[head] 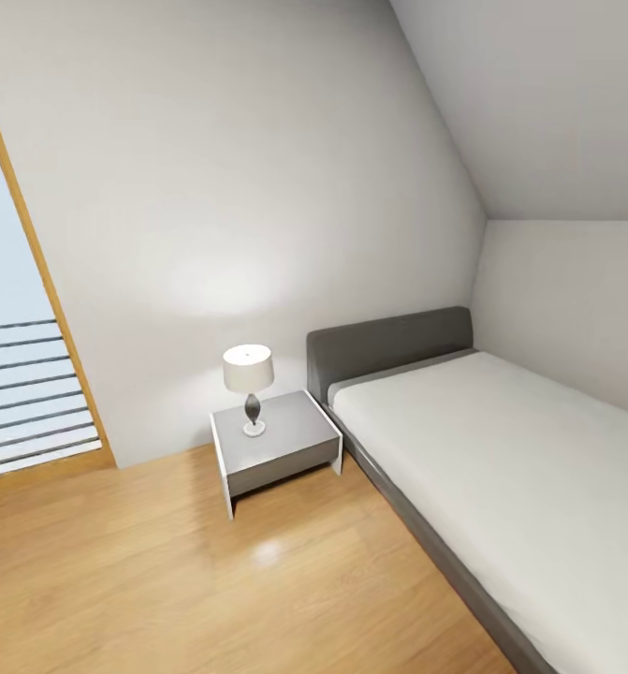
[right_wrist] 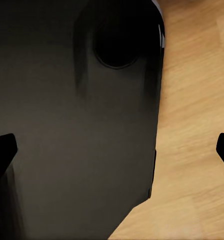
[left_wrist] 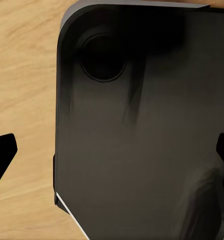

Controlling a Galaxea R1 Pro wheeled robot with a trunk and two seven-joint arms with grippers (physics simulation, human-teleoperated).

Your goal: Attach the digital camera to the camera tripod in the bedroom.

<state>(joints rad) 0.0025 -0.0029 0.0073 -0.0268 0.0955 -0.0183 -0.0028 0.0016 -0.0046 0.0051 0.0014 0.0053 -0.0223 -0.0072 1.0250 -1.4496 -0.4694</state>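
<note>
Ahead, a grey bed (head: 501, 468) stands along the bedroom wall, with a nightstand (head: 274, 440) (a small lamp (head: 249, 374) on top) just beside its headboard. Both grippers' jaws are spread wide, left gripper (left_wrist: 112, 155) and right gripper (right_wrist: 112, 150), each above the robot's dark base (left_wrist: 142, 130) and the wood floor (head: 164, 580), gripping nothing.

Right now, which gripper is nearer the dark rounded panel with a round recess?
Neither clearly: left gripper and right gripper, both open, each point at that dark panel alike.

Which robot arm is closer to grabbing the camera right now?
Neither: both grippers, left and right, hang open over wooden floor beside the robot's dark base. The head view shows a bed and nightstand.
</note>
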